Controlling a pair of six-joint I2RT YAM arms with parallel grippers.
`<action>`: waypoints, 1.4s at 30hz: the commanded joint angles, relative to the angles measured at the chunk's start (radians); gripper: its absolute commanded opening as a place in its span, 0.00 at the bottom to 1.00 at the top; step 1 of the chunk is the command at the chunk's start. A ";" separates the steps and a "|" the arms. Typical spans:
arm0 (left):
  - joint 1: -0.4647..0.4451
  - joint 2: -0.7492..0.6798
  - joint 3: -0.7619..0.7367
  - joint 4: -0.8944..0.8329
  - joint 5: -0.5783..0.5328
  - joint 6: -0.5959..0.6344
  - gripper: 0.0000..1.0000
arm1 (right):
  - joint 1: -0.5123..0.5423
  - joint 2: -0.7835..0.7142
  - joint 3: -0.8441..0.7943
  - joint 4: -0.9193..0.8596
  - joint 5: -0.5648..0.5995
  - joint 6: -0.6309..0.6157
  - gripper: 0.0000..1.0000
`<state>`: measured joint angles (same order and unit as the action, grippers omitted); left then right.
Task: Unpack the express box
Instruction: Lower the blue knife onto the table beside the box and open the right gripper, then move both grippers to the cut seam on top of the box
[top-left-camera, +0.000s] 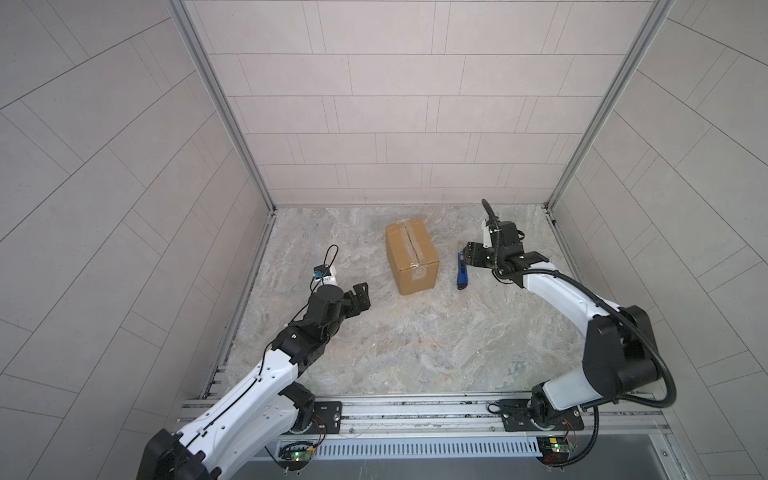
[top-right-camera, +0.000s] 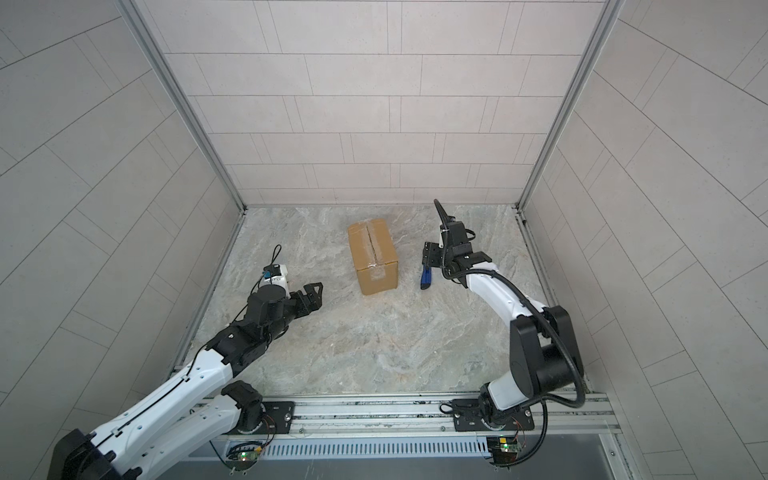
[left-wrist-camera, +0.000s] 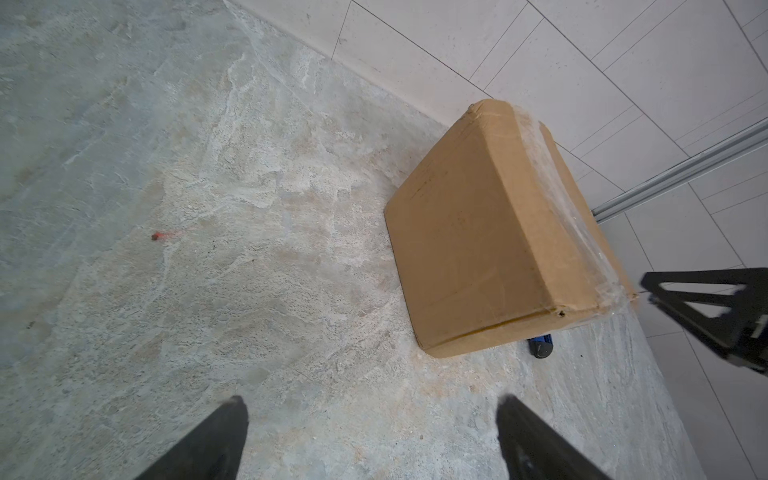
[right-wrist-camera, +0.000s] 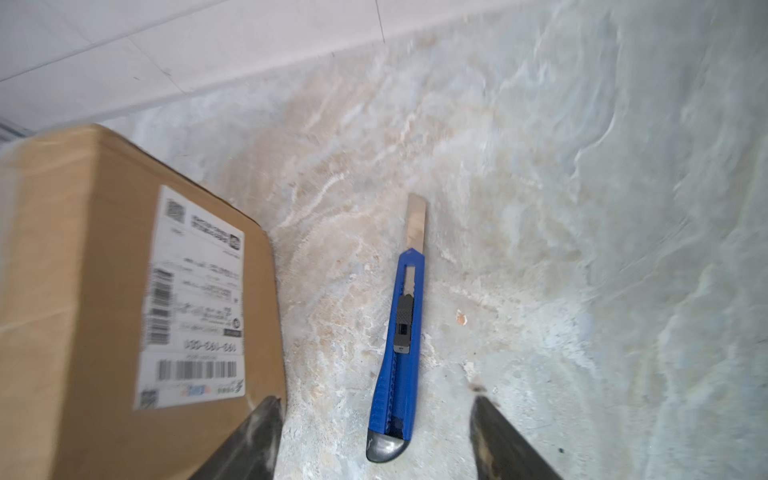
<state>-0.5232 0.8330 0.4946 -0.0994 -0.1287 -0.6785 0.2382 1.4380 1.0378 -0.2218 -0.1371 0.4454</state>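
Observation:
The express box (top-left-camera: 411, 257) (top-right-camera: 372, 257) stands in the middle of the table, a brown carton with its flaps down and clear tape along the top seam. It also shows in the left wrist view (left-wrist-camera: 490, 232) and the right wrist view (right-wrist-camera: 104, 291). A blue utility knife (top-left-camera: 462, 272) (top-right-camera: 426, 279) (right-wrist-camera: 401, 332) lies flat on the table right of the box, blade out. My right gripper (top-left-camera: 469, 252) (top-right-camera: 429, 254) (right-wrist-camera: 376, 397) hovers over the knife's handle, open, touching nothing. My left gripper (top-left-camera: 360, 294) (top-right-camera: 313, 293) (left-wrist-camera: 370, 401) stands open and empty left of the box.
A white shipping label (right-wrist-camera: 195, 299) covers the box's side facing the knife. Tiled walls close in the table (top-left-camera: 415, 340) at the back and both sides. A metal rail (top-left-camera: 415, 409) with the arm bases runs along the front edge.

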 joint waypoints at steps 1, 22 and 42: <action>0.005 0.024 0.044 0.023 0.010 0.058 0.96 | 0.024 -0.133 -0.079 -0.081 -0.024 0.023 0.79; 0.007 0.630 0.540 0.117 0.214 0.179 0.96 | 0.227 -0.263 -0.006 -0.093 0.014 -0.019 0.88; 0.014 0.795 0.530 0.150 0.242 0.123 0.92 | 0.409 0.191 0.358 -0.214 0.229 -0.126 0.85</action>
<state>-0.5167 1.6272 1.0550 0.0616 0.1104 -0.5526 0.6373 1.6154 1.3567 -0.4004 0.0151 0.3542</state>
